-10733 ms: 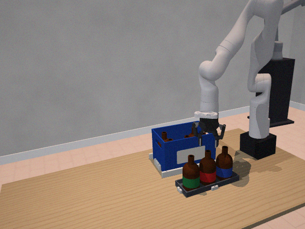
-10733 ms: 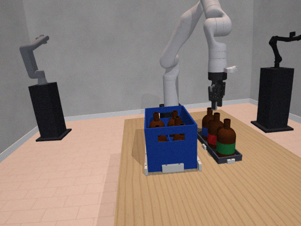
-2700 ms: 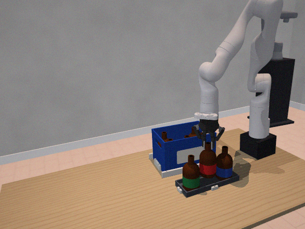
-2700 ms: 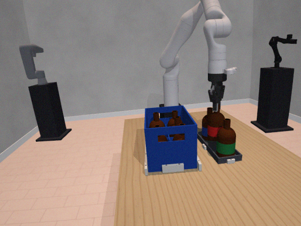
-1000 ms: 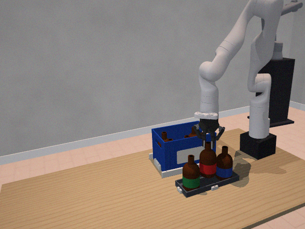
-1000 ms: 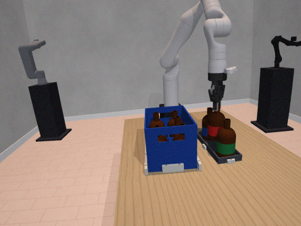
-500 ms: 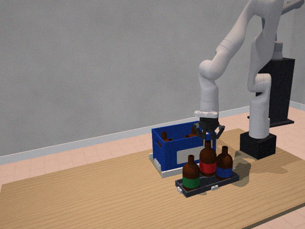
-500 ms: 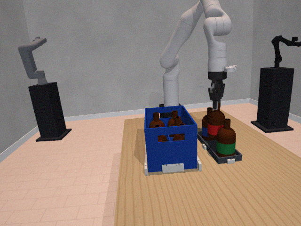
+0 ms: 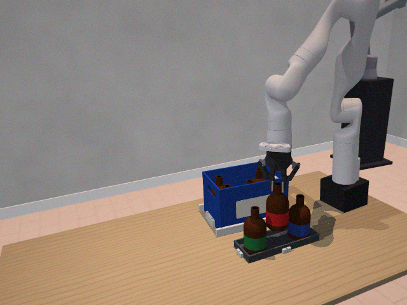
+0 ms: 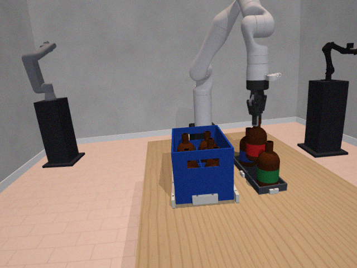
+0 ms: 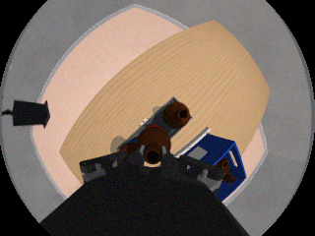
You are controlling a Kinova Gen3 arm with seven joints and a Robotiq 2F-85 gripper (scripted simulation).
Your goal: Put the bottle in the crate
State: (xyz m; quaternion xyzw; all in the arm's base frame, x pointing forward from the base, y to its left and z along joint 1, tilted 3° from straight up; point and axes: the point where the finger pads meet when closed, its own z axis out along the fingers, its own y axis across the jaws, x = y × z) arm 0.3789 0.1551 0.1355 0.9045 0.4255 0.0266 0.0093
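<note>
Top cam side-on, ext cam facing arm, wrist cam downward

Tray [image 9: 307, 239] just beside crate [image 9: 223, 203]; bottles [image 9: 254, 231] aboard

hidden: blue-banded bottle [image 10: 243, 149] (mostly behind red-banded bottle [image 10: 255, 144]) | arm top cropped
</note>
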